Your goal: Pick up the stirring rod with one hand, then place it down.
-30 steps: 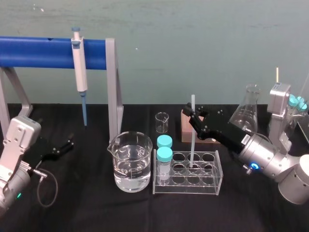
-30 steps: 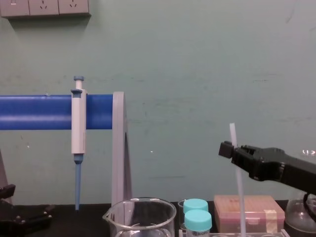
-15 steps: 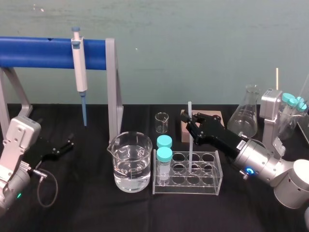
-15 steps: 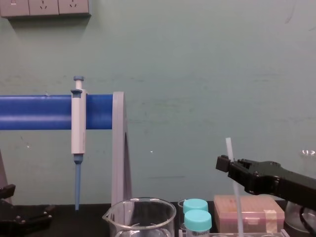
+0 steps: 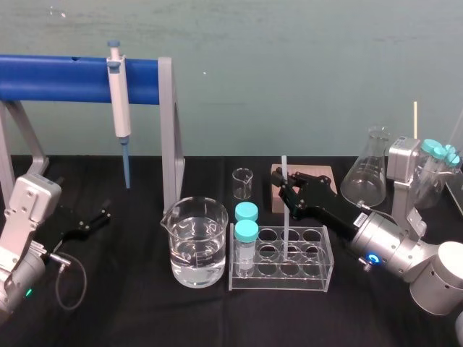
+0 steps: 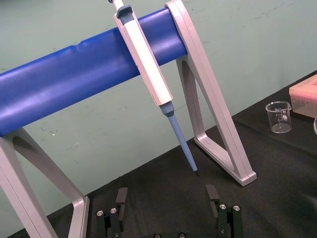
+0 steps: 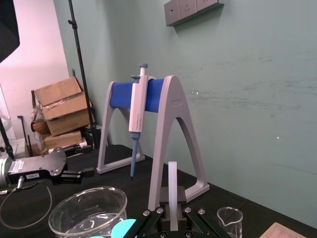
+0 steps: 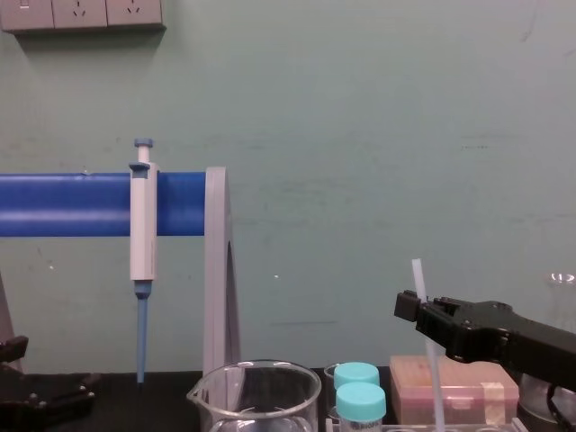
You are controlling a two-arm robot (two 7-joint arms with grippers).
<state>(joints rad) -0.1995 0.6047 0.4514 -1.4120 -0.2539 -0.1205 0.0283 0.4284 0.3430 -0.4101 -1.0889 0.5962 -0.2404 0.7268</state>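
The stirring rod (image 5: 286,206) is a thin translucent white stick standing upright, its lower end inside a hole of the clear tube rack (image 5: 316,269). My right gripper (image 5: 286,189) is shut on the rod near its top. In the chest view the rod (image 8: 421,290) rises above the black jaws of the right gripper (image 8: 414,309). The right wrist view shows the rod (image 7: 172,191) clamped between the jaws. My left gripper (image 5: 100,217) rests low on the table at the far left, open, with nothing between its fingers (image 6: 122,197).
A glass beaker (image 5: 194,241) of water stands left of the rack, which holds two teal-capped tubes (image 5: 246,230). A small beaker (image 5: 243,183) and a tan box (image 5: 323,176) lie behind. A pipette (image 5: 119,108) hangs on the blue stand (image 5: 65,77). A conical flask (image 5: 367,176) is at the right.
My right gripper has come down and slightly toward the rack with the rod, so the rod's top stands lower. The left arm has not moved.
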